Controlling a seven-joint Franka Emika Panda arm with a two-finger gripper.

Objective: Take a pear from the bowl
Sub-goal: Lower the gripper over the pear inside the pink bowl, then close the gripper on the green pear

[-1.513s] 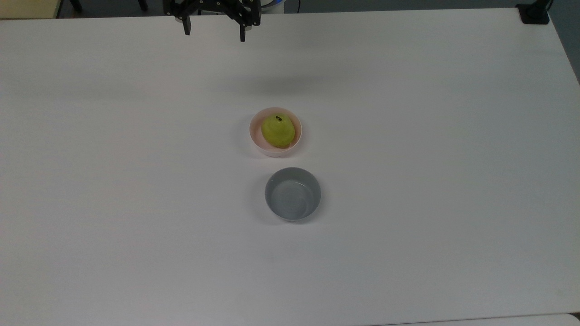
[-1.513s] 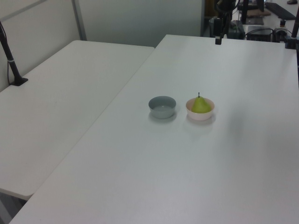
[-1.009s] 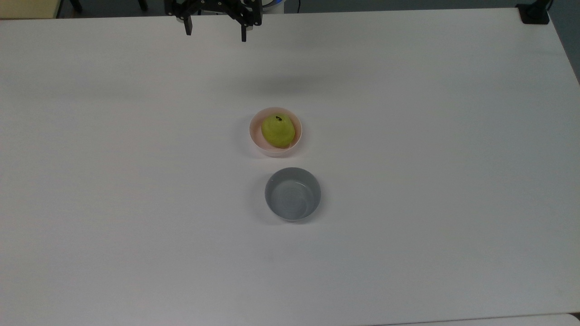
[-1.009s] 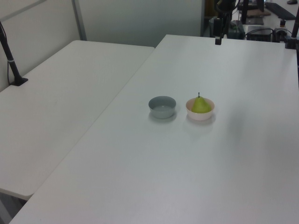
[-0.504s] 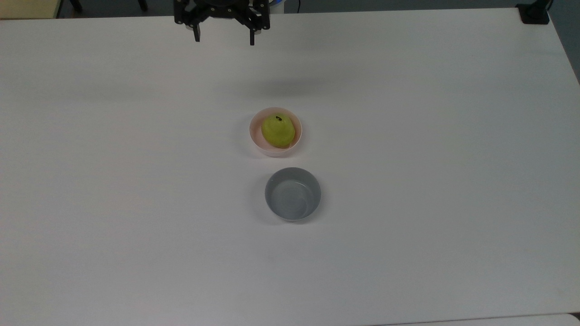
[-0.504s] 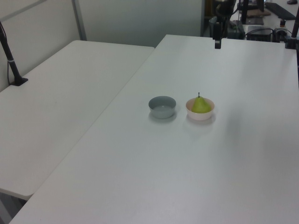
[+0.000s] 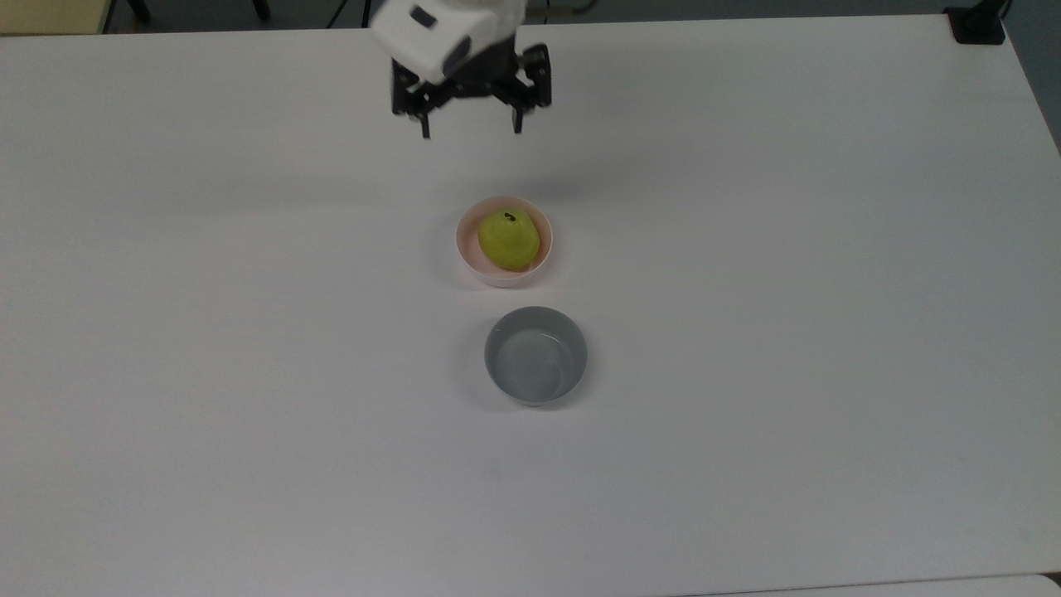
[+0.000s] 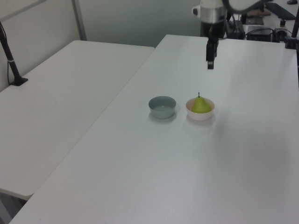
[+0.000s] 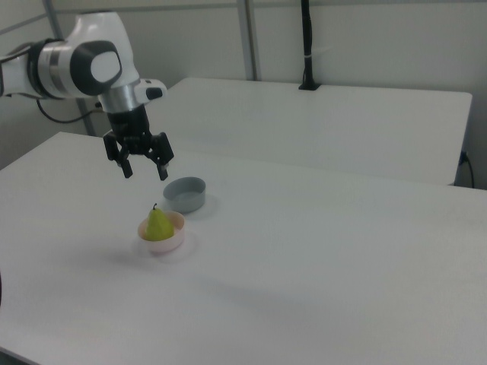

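The pear (image 7: 508,240) sits upright in the bowl (image 7: 464,249), its dark stem pointing up; in the right view the pear (image 9: 158,225) rises clear above the rim of the bowl (image 9: 172,242). The bowl stands near the middle of the white table (image 7: 787,332). A grey bowl (image 7: 535,356) stands just beside the pink one without touching it: below it in the top view, to the left view's left at (image 8: 162,107), and further back to the right view's right at (image 9: 186,195). Its inside holds nothing. The gripper (image 7: 471,130) hangs above the table, off the surface, toward the top view's upper edge from the bowl and a little to the top view's left. Its two black fingers point downward and stand widely spread, with nothing between them. In the right view the gripper (image 9: 144,172) is above the pear and slightly to the right view's left, apart from it. In the left view the gripper (image 8: 210,64) appears edge-on beyond the bowl (image 8: 200,115), so the spread cannot be judged from there. A second white table (image 8: 60,107) adjoins the first on the left view's left.
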